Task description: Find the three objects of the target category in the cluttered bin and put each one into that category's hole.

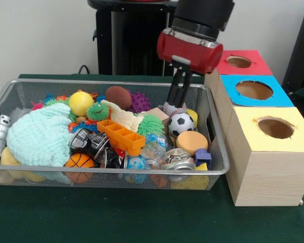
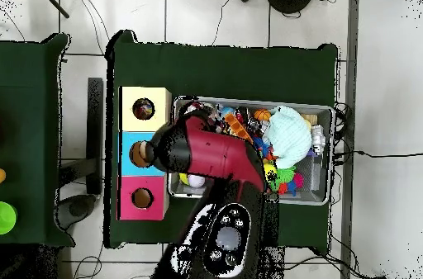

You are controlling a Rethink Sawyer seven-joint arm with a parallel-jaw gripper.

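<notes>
The wire mesh bin (image 1: pixel 116 81) is full of toys. The mint-green knit cloth (image 1: pixel 40 134) lies heaped at its left end and also shows in the overhead view (image 2: pixel 289 135). The cream knit cloth (image 1: pixel 122 117) lies in the middle, partly under other toys. The polka-dot cloth is out of view. My gripper (image 1: pixel 177 104) hovers high above the bin's right part, its tips in front of a baseball (image 1: pixel 173 109) in the front view. Its fingers stand close together with nothing seen between them. The yellow-faced hole (image 1: pixel 275 127) is on the nearest wooden box, right of the bin.
The blue-faced hole (image 1: pixel 254 90) and the red-faced hole (image 1: pixel 238 62) sit behind the yellow one. An orange tray (image 1: pixel 120 134), a soccer ball (image 1: pixel 181 123), a basketball (image 1: pixel 80 162) and a crushed can (image 1: pixel 177 163) crowd the bin. In the overhead view the arm (image 2: pixel 215 156) covers the bin's left part.
</notes>
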